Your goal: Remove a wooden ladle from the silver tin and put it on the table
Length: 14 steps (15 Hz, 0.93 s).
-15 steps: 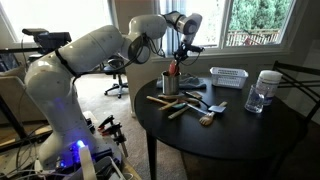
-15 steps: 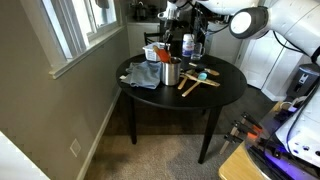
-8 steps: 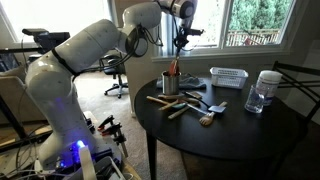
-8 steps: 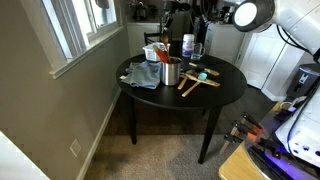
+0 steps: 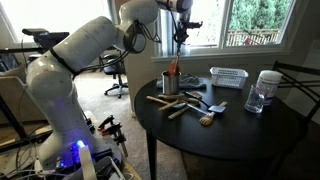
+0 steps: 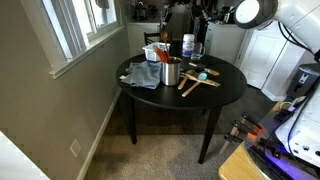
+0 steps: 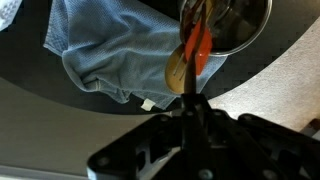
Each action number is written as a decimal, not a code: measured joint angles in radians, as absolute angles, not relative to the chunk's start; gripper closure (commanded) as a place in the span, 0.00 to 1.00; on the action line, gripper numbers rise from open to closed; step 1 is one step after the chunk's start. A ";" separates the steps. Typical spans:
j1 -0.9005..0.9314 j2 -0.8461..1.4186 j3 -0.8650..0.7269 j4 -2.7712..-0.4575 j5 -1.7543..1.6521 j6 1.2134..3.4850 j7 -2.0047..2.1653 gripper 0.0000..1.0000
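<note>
The silver tin [image 5: 170, 84] stands on the dark round table [image 5: 250, 140] with several utensils upright in it, one of them orange-red. It also shows in an exterior view [image 6: 170, 72], and its rim shows in the wrist view [image 7: 240, 35]. My gripper [image 5: 181, 32] is high above the tin, at the top edge of an exterior view [image 6: 168, 14]. In the wrist view the gripper [image 7: 190, 100] is shut on the thin handle of a wooden ladle [image 7: 177, 70], whose bowl hangs below it, over the tin's edge and beside the orange utensil [image 7: 200, 45].
A blue cloth [image 7: 110, 50] lies beside the tin [image 6: 140, 75]. Several wooden utensils [image 5: 185, 103] lie on the table near the tin. A white basket [image 5: 228, 77] and a clear glass jar [image 5: 265, 90] stand further along. Windows lie behind.
My gripper has risen straight up above the tin over the last second, carrying the ladle upward. The things on the table have not moved.
</note>
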State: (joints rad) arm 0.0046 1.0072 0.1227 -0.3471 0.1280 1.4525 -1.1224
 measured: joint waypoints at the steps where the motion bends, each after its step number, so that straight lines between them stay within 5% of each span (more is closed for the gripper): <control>1: 0.007 1.000 0.121 -0.347 0.125 1.456 -1.122 0.92; 14: 0.085 0.848 0.027 -0.346 -0.023 1.435 -1.065 0.92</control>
State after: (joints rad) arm 0.0849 0.8476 0.0270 -0.3459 -0.0225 1.4350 -1.0646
